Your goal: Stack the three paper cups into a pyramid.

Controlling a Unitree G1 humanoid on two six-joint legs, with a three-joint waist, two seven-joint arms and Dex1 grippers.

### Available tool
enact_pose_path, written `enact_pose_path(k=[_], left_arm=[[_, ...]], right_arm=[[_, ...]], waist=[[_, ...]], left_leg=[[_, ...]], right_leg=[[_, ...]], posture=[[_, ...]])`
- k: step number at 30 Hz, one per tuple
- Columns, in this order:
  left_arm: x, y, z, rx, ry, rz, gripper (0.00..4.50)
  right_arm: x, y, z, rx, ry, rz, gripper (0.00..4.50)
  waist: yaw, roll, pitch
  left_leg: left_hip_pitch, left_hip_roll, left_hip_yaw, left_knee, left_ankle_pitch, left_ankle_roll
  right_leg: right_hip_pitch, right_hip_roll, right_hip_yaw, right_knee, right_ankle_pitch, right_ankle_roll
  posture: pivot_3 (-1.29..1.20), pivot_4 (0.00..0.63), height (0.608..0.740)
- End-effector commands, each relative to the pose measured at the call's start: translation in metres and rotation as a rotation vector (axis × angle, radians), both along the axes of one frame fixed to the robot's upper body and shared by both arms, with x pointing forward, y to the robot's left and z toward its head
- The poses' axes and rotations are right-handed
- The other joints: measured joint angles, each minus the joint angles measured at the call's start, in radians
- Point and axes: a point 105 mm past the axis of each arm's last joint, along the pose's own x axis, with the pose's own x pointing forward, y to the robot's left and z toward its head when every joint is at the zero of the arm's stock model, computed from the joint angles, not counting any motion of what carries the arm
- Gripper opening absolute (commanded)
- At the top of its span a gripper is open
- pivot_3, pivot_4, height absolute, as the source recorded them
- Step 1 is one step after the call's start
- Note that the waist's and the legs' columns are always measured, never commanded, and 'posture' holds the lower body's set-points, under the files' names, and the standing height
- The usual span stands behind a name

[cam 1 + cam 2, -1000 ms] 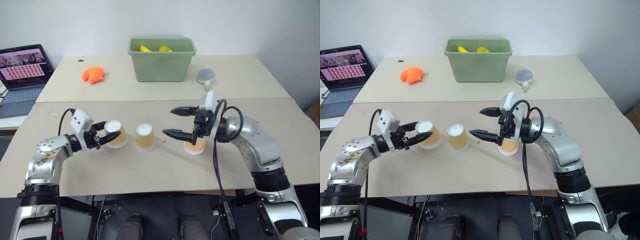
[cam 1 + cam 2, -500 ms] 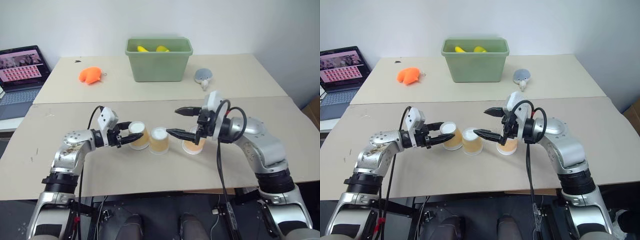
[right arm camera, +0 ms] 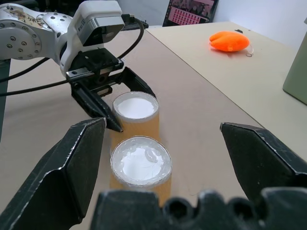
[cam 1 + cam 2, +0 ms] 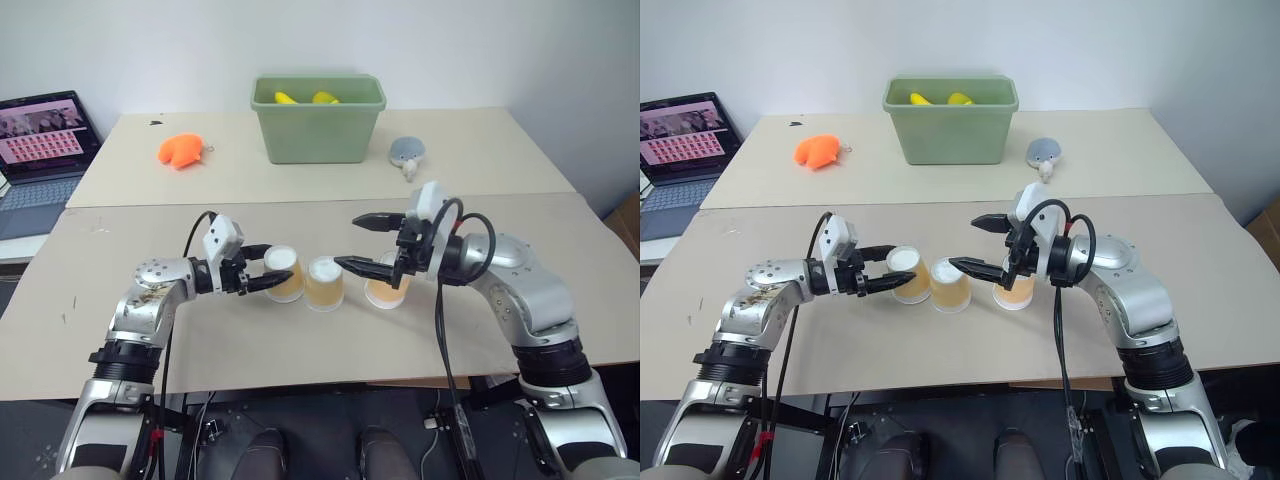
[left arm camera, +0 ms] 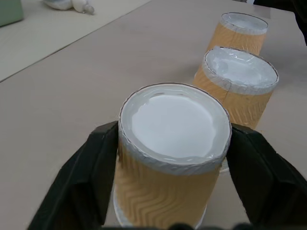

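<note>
Just then I had slid the left cup [image 4: 283, 274] across the table [image 4: 560, 235] until it stood touching the middle cup [image 4: 324, 283], and my left gripper [image 4: 268, 270] still held it, its fingers pressed on either side of the cup with no gap showing. To my mind that gave me the base pair of the pyramid. The third cup [image 4: 385, 290] stood just beside the middle one, under my right gripper [image 4: 360, 243], which hung wide open and empty above it. All three cups sat upside down, white bases up, tan ribbed sides, in one near row.
</note>
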Motion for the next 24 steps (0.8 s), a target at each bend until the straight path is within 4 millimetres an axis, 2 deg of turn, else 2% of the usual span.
enact_pose_path(k=[1,6,9,16,20,24], left_arm=[[-0.006,-0.001,0.009,0.019,-0.036,-0.021,4.48],[-0.01,0.006,0.018,0.031,-0.046,-0.01,4.48],[-0.021,0.019,0.037,0.062,-0.057,-0.034,4.48],[-0.048,0.035,0.083,0.143,-0.034,-0.115,4.48],[-0.051,0.034,0.104,0.138,-0.06,-0.135,4.48],[-0.05,0.03,0.104,0.143,-0.06,-0.14,4.48]], right_arm=[[-0.002,-0.001,0.012,0.013,-0.051,0.005,4.5],[-0.002,0.0,0.012,0.01,-0.048,0.015,4.5],[-0.001,-0.003,0.012,0.007,-0.045,0.014,4.5],[0.0,-0.017,0.011,-0.018,-0.034,0.004,4.5],[0.002,-0.046,0.0,-0.086,0.004,-0.028,4.5],[0.003,-0.073,-0.012,-0.136,0.052,-0.056,4.5]], waist=[[-0.001,0.0,0.0],[-0.001,0.0,0.0],[-0.004,0.0,0.0],[-0.002,0.0,0.0],[0.006,0.0,0.001],[0.008,0.0,0.001]], left_leg=[[0.0,0.0,0.0,0.0,0.0,0.0],[0.0,0.0,0.0,0.0,0.0,0.0],[0.0,0.001,0.0,0.0,0.0,0.0],[0.0,0.001,0.0,-0.001,0.0,0.0],[0.0,0.001,0.0,-0.001,0.0,0.0],[-0.001,0.001,0.001,0.0,0.0,0.001]], right_leg=[[0.0,0.0,0.0,0.0,0.0,0.0],[0.0,0.0,0.0,-0.001,0.0,0.0],[0.0,0.0,0.0,-0.001,0.0,0.0],[0.0,0.001,0.0,-0.004,0.0,0.0],[0.001,0.001,0.0,-0.005,0.0,0.0],[0.001,0.001,0.0,-0.006,0.0,0.0]], posture=[[0.0,0.15,0.735],[0.0,0.15,0.735],[0.0,0.15,0.735],[0.0,0.15,0.735],[0.0,0.15,0.735],[0.0,0.15,0.735]])
